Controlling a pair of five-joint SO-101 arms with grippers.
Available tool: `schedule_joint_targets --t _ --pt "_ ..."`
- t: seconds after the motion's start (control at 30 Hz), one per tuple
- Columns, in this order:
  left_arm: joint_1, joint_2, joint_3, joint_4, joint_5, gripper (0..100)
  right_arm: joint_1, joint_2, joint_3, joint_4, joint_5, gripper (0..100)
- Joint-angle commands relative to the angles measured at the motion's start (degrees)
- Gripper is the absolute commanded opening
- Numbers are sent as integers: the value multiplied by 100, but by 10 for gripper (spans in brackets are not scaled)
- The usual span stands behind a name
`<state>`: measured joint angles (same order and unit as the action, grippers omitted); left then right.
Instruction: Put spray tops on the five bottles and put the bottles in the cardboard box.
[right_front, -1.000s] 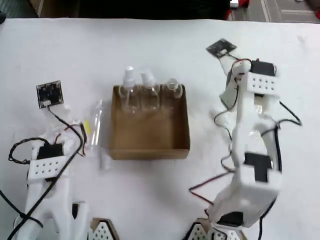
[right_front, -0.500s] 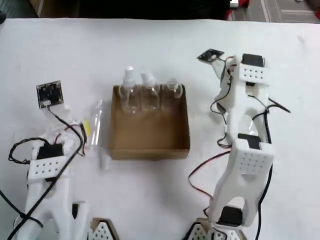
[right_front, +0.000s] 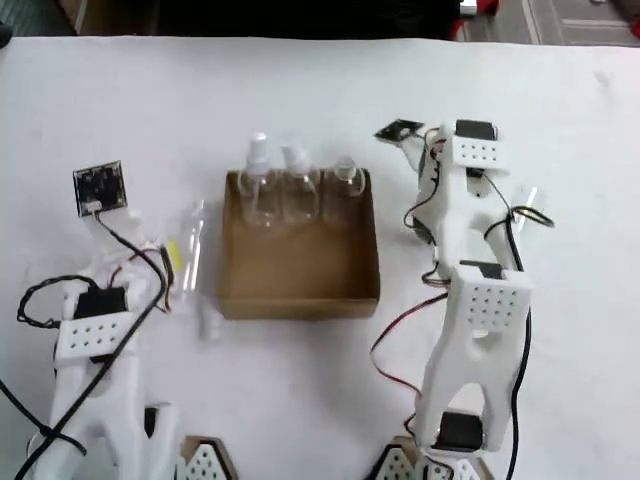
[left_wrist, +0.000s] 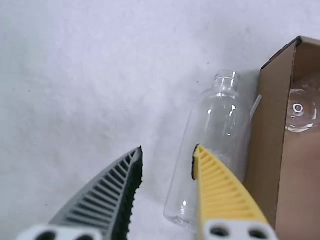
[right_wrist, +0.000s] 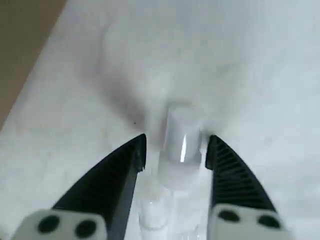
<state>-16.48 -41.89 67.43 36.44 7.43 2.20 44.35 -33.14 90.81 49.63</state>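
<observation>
The cardboard box (right_front: 300, 285) sits mid-table, with three spray-topped bottles (right_front: 296, 185) standing along its far wall. To the left of the box an uncapped clear bottle (right_front: 192, 245) (left_wrist: 220, 140) lies on the table. My left gripper (right_front: 170, 262) (left_wrist: 167, 160) is open just by it, the bottle lying beyond the yellow finger (left_wrist: 220, 195) against the box wall. A loose white spray top (right_front: 210, 322) lies near the box's front left corner. Right of the box, my right gripper (right_wrist: 175, 150) is open over the table, a loose clear-capped spray top (right_wrist: 181, 135) lying between the black fingers.
The right arm (right_front: 470, 300) stretches along the box's right side, with red and black cables (right_front: 400, 340) looping beside it. A small camera board (right_front: 100, 187) juts out over the table on the left. The near half of the box floor is bare.
The right arm has straightened and swung left toward the box. The left arm and the lying bottle have not moved.
</observation>
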Motion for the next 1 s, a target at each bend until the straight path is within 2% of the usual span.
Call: schedule_joint_targets --t 0.0,0.1,0.27,0.43,0.5,0.8,0.97 --pt "31 -189 -62 9 -53 162 48 -84 -220 -286 -35 96" --pt "57 -189 -62 9 -53 161 57 -84 -387 -242 -26 9" --pt "57 -189 -62 0 -35 160 92 -101 -844 -145 -26 16" --pt "66 -189 -53 0 -35 160 101 -365 -2382 796 -26 16" --pt "66 -189 -53 -9 -26 160 163 -655 -2892 804 -132 16" --pt "66 -189 -53 -18 -26 159 233 -2264 -4387 769 -1609 16" --pt "66 -189 -53 0 -18 159 31 -3081 -4844 778 -2945 16"
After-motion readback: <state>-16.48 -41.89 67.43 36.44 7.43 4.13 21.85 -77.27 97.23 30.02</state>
